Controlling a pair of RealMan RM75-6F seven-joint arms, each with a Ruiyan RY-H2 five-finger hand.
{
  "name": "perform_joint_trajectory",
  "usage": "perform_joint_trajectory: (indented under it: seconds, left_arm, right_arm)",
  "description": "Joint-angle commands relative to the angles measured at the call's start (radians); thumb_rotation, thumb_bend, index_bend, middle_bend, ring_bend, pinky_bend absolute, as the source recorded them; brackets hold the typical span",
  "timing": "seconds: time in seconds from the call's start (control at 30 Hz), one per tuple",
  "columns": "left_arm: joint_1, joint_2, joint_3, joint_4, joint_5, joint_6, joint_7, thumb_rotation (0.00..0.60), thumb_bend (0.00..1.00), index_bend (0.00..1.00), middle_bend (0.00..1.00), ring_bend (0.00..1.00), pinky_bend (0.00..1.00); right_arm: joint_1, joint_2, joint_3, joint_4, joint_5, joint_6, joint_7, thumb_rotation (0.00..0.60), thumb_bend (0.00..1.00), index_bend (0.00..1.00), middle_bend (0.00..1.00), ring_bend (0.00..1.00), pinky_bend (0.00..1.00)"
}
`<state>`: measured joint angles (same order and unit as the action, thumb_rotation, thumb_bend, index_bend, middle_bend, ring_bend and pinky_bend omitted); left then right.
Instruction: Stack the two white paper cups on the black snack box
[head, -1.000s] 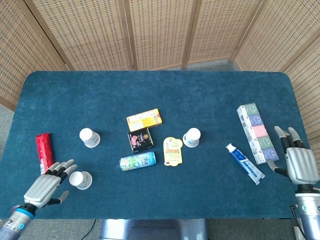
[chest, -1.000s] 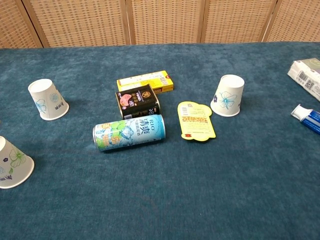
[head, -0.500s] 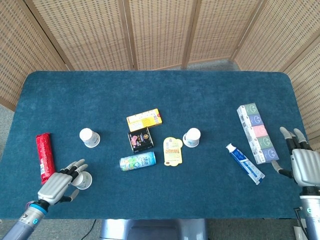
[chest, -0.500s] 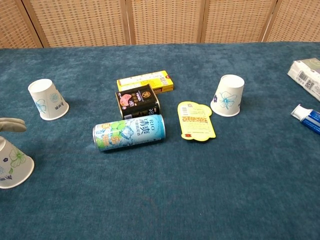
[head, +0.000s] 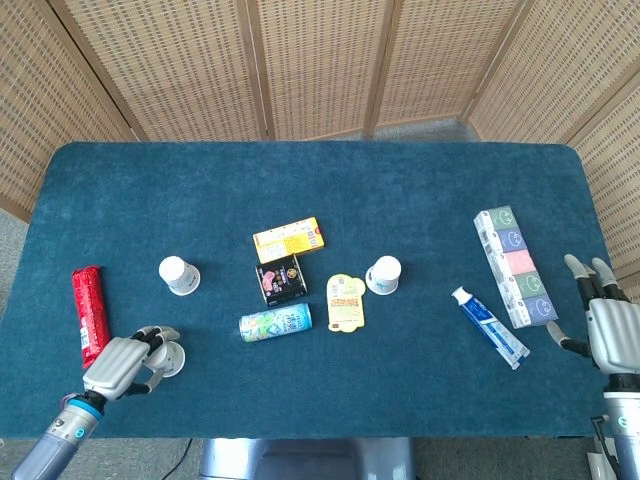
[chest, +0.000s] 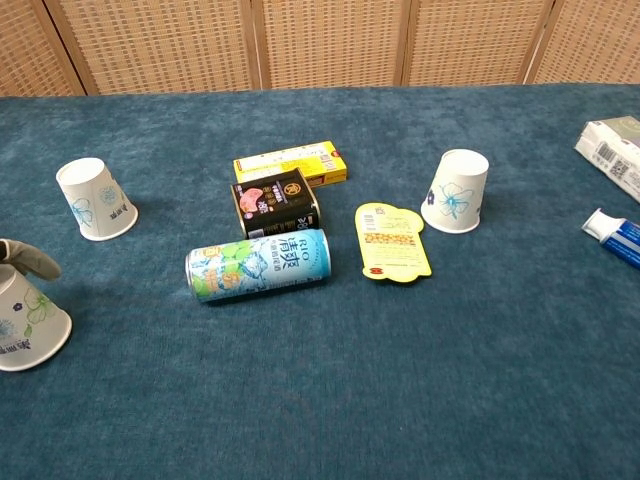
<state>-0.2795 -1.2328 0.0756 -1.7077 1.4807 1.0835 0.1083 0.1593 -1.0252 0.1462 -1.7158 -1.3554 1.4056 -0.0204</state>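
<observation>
1. At the near left edge, our left hand (head: 122, 363) curls its fingers (chest: 30, 258) over the top of the nearest paper cup (chest: 28, 322). They seem to touch it, but we cannot tell whether the grip is closed. The cup stands upside down on the tabletop (head: 420, 190).
2. At the near right edge, our right hand (head: 612, 330) hovers with fingers spread, holding nothing, just right of the long multicoloured box (head: 515, 264).
3. A little farther in lie a green drink can (chest: 258, 264) on its side, a yellow packet (chest: 393, 241) and a toothpaste tube (head: 488, 326). A red snack bar (head: 90, 312) lies at far left.
4. The black snack box (chest: 275, 201) sits near the middle, just beyond the can, with nothing on it.
5. Two more paper cups stand upside down: a left cup (chest: 94, 199) and a right cup (chest: 456, 190), either side of the box and well apart from it.
6. A yellow box (chest: 291, 162) lies just beyond the black one.
7. We judge the task barely begun: no cup is lifted or stacked, and both placements remain.
</observation>
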Motion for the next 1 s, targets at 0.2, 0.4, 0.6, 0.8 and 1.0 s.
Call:
perform_joint_trajectory:
  seconds: [0.2,0.4,0.6,0.8,1.0]
  left_arm:
    - [-0.005,0.01,-0.006,-0.008,0.003,0.016,-0.021,0.6,0.48,0.23,0.26,0.24,0.55]
    - [-0.008,0.047,-0.016,-0.029,0.015,0.043,-0.054,0.6,0.48,0.25,0.27,0.26,0.57]
    - [-0.018,0.058,-0.006,-0.031,0.007,0.017,-0.066,0.6,0.48,0.25,0.27,0.27,0.59]
    - [-0.027,0.043,0.001,-0.027,-0.007,-0.01,-0.065,0.6,0.48,0.22,0.22,0.22,0.56]
    - [-0.034,0.035,0.004,-0.023,-0.008,-0.017,-0.06,0.6,0.48,0.24,0.23,0.24,0.57]
  right_arm:
    - [0.002,-0.001,0.003,0.003,0.001,-0.003,0.002,0.6,0.28,0.0,0.18,0.0,0.32]
    - [0.007,-0.004,0.005,0.001,0.0,-0.007,-0.001,0.6,0.28,0.0,0.18,0.0,0.32]
    - [0.007,-0.007,0.005,0.004,0.004,-0.01,0.002,0.6,0.28,0.0,0.18,0.0,0.32]
    - [0.003,0.0,0.005,-0.001,0.001,-0.006,0.009,0.6,0.28,0.0,0.18,0.0,0.32]
    - [0.001,0.003,0.004,-0.005,-0.001,-0.006,0.016,0.6,0.28,0.0,0.18,0.0,0.32]
